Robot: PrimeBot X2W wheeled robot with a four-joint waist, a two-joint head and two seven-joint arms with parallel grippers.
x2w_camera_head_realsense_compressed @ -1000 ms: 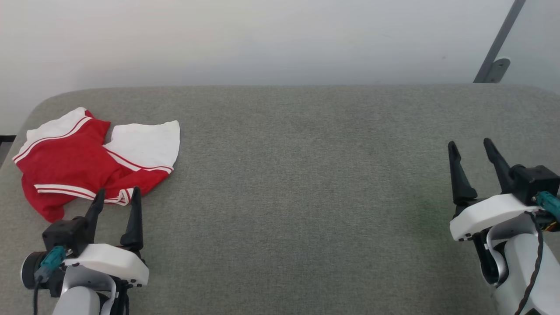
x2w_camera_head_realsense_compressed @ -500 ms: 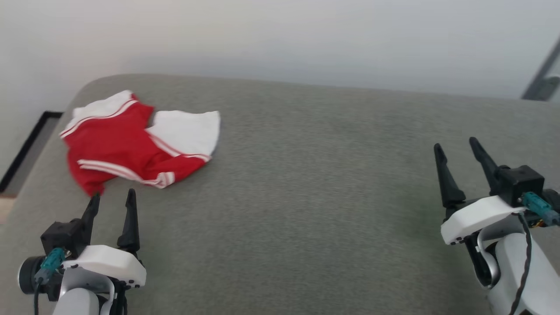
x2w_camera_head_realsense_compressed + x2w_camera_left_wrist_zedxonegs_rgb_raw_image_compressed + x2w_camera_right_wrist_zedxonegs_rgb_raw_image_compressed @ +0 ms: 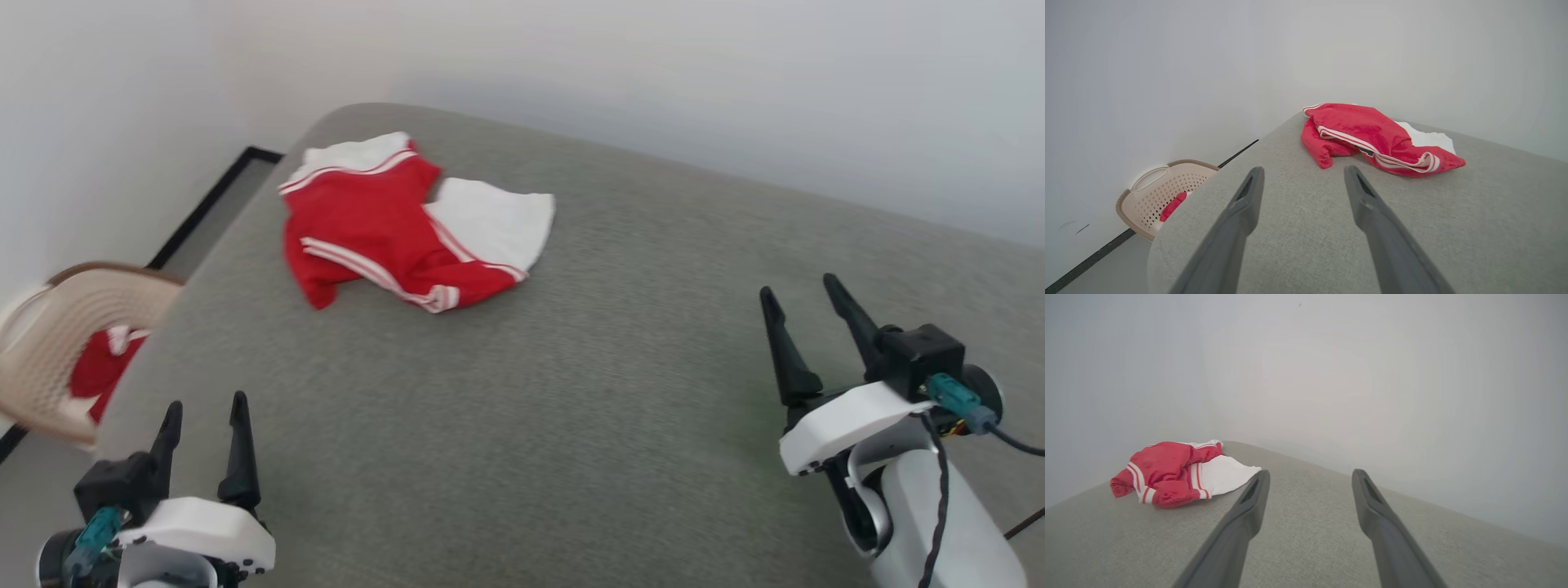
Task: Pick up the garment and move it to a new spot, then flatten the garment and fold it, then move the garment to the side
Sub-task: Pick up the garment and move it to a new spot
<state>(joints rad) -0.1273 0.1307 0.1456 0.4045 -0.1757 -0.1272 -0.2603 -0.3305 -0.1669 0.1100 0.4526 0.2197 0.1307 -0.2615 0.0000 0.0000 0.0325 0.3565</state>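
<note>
The garment (image 3: 384,224), red with white sleeves and striped trim, lies crumpled near the far left corner of the grey table (image 3: 571,392). It also lies ahead in the left wrist view, garment (image 3: 1372,136), and far left in the right wrist view, garment (image 3: 1171,473). My left gripper (image 3: 204,406) hovers open at the lower left, well short of the garment, nothing between its fingers. Over the table's right side my right gripper (image 3: 804,287) is open and empty, far from the cloth.
A beige perforated basket (image 3: 57,343) with red cloth inside stands on the floor off the table's left edge, also seen as the basket (image 3: 1163,194). A white wall runs behind the table. The table's left corner is rounded.
The head camera has turned left, so the whole picture shifted right and the basket came into view. The garment lies as before. Both grippers stay open.
</note>
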